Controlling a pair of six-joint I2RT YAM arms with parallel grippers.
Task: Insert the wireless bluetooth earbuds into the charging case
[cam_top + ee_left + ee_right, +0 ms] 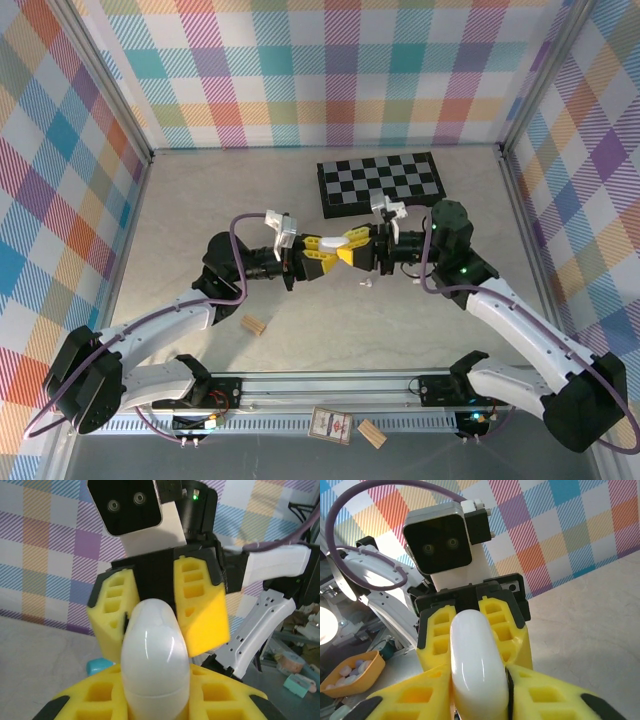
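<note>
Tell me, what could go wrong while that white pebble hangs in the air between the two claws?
1. The charging case is smooth and rounded and is held above the table. The left gripper clamps only one end, so the case might slip and drop.
2. It hangs almost over a small white earbud on the table, so a fall could knock that away.

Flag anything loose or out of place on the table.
A tiny white piece, likely an earbud, lies loose on the table under the charging case, which the left end effector grips in mid-air. A wooden block and a card sit past the near rail.
</note>
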